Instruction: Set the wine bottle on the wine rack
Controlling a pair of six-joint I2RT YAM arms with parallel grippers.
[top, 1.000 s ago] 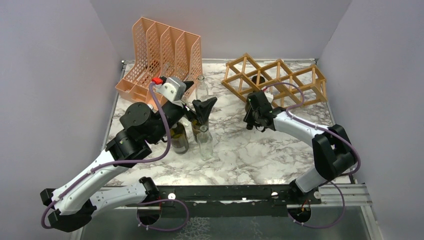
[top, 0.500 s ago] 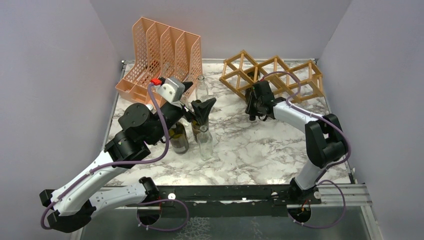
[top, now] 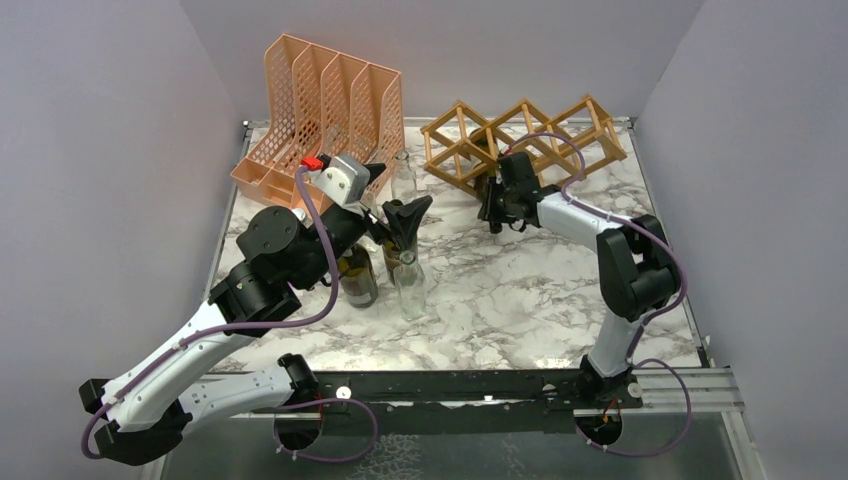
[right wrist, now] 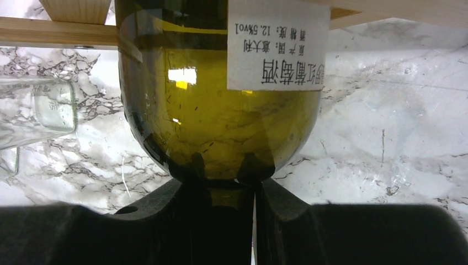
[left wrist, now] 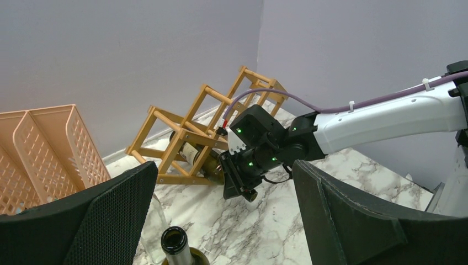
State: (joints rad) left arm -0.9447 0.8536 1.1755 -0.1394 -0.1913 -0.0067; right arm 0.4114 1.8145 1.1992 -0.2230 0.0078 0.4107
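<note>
One wine rack, one wine bottle lying in it, neck clamped by right gripper, left gripper spread wide, nothing held.

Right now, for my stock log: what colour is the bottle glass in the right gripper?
The wine bottle is olive green; right wrist view shows it best.

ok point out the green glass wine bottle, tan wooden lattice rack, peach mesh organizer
green glass wine bottle (right wrist: 221, 146), right wrist view, shoulder
tan wooden lattice rack (left wrist: 219, 95), left wrist view, slat
peach mesh organizer (top: 320, 98), top view, divider wall
</note>
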